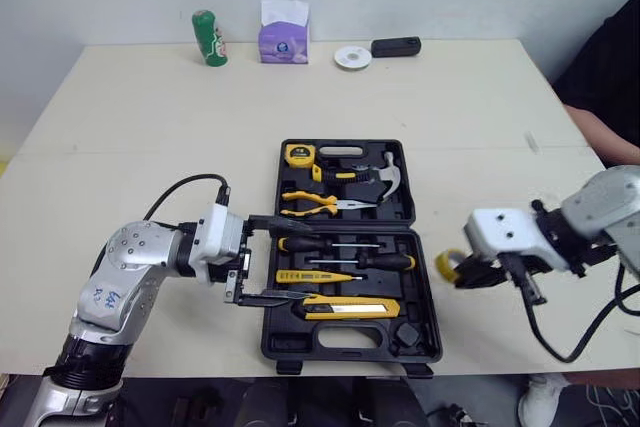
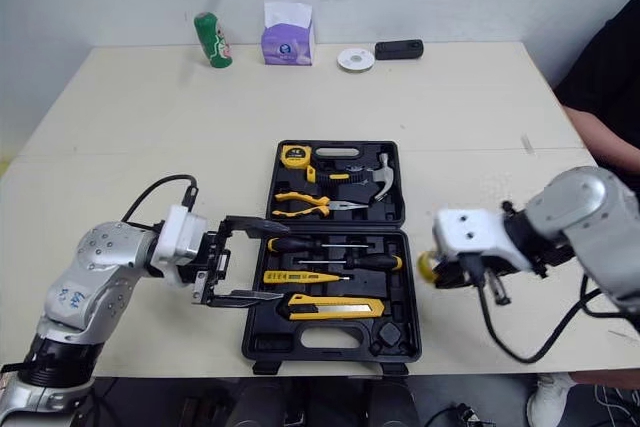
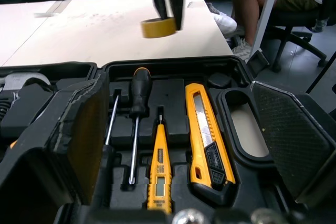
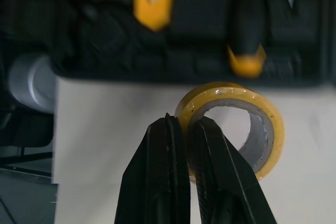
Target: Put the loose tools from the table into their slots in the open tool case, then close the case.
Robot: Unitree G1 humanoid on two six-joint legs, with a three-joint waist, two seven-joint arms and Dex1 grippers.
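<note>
Seen from the head, the right tool (image 1: 463,274) pinched the yellow tape roll (image 1: 449,265) just right of the tool case (image 1: 272,339), and the left tool (image 1: 300,258) gaped over its left edge. At the right wrist, fingers (image 4: 163,182) clamped the roll's wall. Stowing seemed underway; the next move would be a carry to a free recess.

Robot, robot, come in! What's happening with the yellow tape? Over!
Right gripper shut on yellow tape roll, right of tool case. Left gripper open, over case's left edge. Case open. Over.

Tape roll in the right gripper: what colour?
Tape roll is yellow, grey inside; clearest in right wrist view.
</note>
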